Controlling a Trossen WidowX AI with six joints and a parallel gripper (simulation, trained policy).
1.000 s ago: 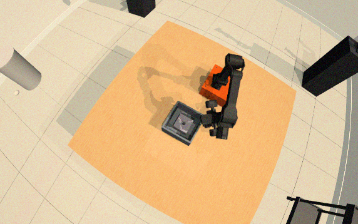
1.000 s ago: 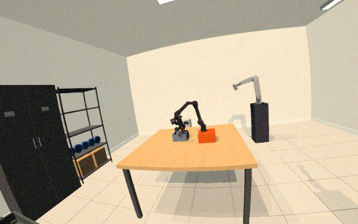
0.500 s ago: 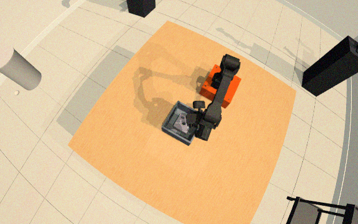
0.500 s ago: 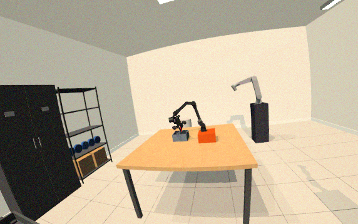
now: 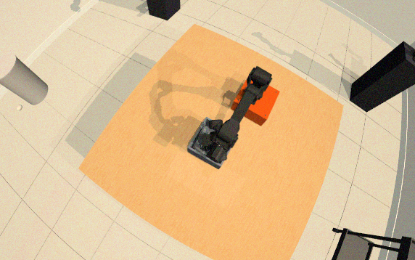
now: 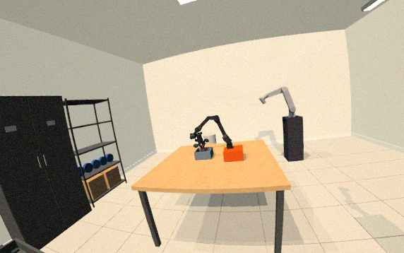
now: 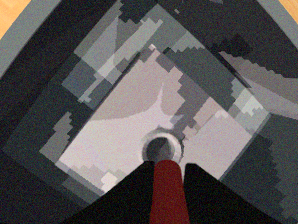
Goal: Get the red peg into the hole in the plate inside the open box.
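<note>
1. Wooden bench (image 5: 290, 145) (image 6: 212, 177) seen from its near edge. An orange-red block (image 5: 270, 99) (image 6: 233, 154) sits toward the far side, with the foot of the black arm (image 5: 242, 109) (image 6: 222, 128) on top.
2. Open grey box (image 5: 203, 158) (image 6: 203, 154) on the bench, just beside the block, at about 9 o'clock from it as I stand. The arm arches over from the block to the box.
3. End effector (image 5: 206, 142) (image 6: 203, 145) (image 7: 169, 171) over the box, pinching the red peg (image 6: 203, 148) (image 7: 170, 192) between its two dark fingers. Seen from above, the arm hides much of the box's inside.
4. Wrist view: pale plate (image 7: 122, 127) at the bottom of the box, lying skewed in the picture, one corner near 12 o'clock. Its round hole (image 7: 159, 149) is ringed by a bright rim.
5. Peg's tip shows at 6 o'clock of the hole, overlapping the lower rim in that view. Most of the opening is visible and dark. Whether tip and plate touch, I cannot tell.
6. Across the room, at about 1 o'clock, a pale arm (image 6: 287, 99) stands on a dark pedestal (image 6: 293, 139).

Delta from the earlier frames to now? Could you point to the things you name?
The gripper (image 5: 206, 139) (image 6: 202, 145) (image 7: 169, 171) moved sideways from the box's edge to over the open box (image 5: 203, 158) (image 6: 203, 155) (image 7: 15, 47); in the top view it went left. Nothing visibly let go: it holds the red peg (image 6: 203, 148) (image 7: 169, 192). Box and orange block (image 5: 266, 105) (image 6: 233, 154) stayed put.
</note>
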